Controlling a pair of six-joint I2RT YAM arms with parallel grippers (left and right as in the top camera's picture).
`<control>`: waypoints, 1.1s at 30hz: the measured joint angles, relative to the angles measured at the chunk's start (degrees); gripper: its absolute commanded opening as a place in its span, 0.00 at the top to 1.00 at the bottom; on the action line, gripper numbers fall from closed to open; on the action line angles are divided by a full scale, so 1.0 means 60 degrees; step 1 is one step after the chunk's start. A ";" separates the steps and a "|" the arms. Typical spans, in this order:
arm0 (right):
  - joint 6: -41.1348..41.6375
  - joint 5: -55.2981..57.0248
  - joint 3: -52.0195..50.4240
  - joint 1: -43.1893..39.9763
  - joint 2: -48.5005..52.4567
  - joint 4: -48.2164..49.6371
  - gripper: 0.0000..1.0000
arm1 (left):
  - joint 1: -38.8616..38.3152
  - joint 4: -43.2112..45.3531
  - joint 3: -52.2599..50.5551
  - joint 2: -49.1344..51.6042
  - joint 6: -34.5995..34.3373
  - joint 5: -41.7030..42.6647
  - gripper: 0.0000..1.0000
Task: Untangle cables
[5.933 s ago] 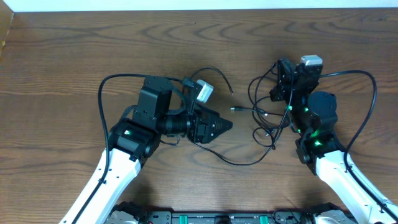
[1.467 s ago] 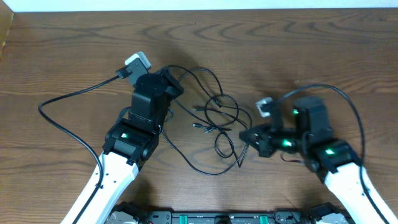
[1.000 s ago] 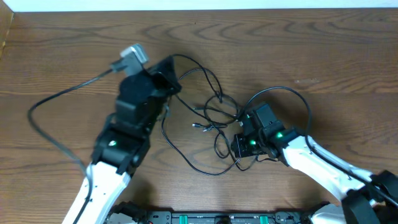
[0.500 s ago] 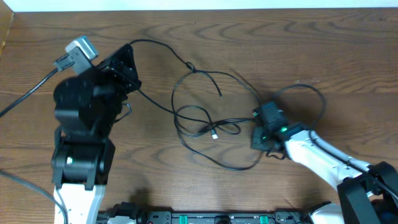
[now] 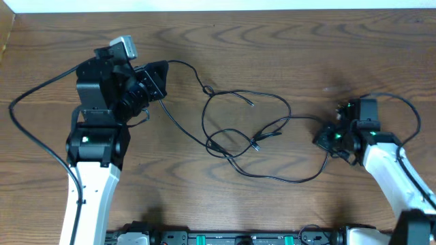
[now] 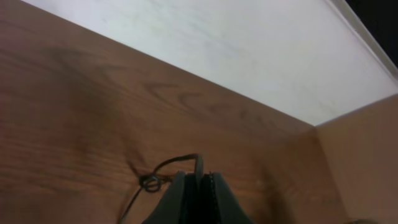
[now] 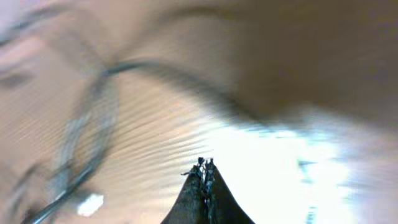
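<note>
Thin black cables [image 5: 238,139] lie spread in loose crossing loops over the middle of the wooden table, with small plug ends [image 5: 255,144] among them. My left gripper [image 5: 165,69] is at the upper left, shut on one black cable [image 6: 200,167] that rises from between its jaws and curls left to a small knot [image 6: 149,182]. My right gripper [image 5: 318,140] is at the right, jaws shut [image 7: 204,165]. Cable strands [image 5: 303,119] run into it. The right wrist view is blurred. No white cable shows.
The left arm's thick black cord [image 5: 41,85] sweeps out over the table's left side. The right arm's cord [image 5: 403,103] loops behind its wrist. A white wall [image 6: 236,50] borders the far table edge, and a rail [image 5: 218,238] runs along the front.
My left gripper has pulled its cable up and left. My right gripper has moved right with its strand. The bunched tangle has stretched into wider, flatter loops.
</note>
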 measured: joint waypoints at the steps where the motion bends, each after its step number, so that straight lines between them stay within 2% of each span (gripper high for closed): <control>1: -0.0299 -0.0634 0.0000 0.0011 -0.0153 0.0036 0.93 | 0.0004 0.0004 0.0000 0.0051 0.0036 0.0146 0.92; 3: -0.0765 -0.1759 0.0000 0.0124 -0.0463 0.0076 0.83 | 0.0011 0.0018 0.0000 0.0124 0.0280 0.0659 0.92; 5: -0.1056 -0.2368 0.0000 0.0317 -0.0594 0.0164 0.67 | 0.0011 0.0120 0.0000 0.0168 0.0648 0.1381 0.92; 8: -0.1242 -0.2896 0.0000 0.0936 -0.0623 0.0463 0.28 | 0.0011 0.0790 -0.0004 0.0182 0.1038 0.2681 0.92; 10: -0.1326 -0.2936 -0.0007 0.1439 -0.0623 0.0809 0.17 | 0.0011 0.1457 -0.0011 0.0182 0.1209 0.3599 0.92; 13: -0.1122 -0.2572 -0.0007 0.2029 -0.0623 0.1173 0.10 | 0.0007 0.2135 -0.0011 0.0182 0.1249 0.4674 0.92; 19: -0.0572 -0.1424 -0.0007 0.3075 -0.0481 0.1978 0.06 | 0.0007 0.2346 -0.0011 0.0182 0.1235 0.5847 0.92; 24: -0.0379 -0.0495 -0.0007 0.3574 0.0076 0.2269 0.01 | 0.0007 0.2350 -0.0011 0.0182 0.1235 0.6113 0.92; 33: 0.0350 0.0670 -0.0007 0.3606 0.0903 0.3340 0.01 | 0.0007 0.2350 -0.0011 0.0182 0.1231 0.6280 0.92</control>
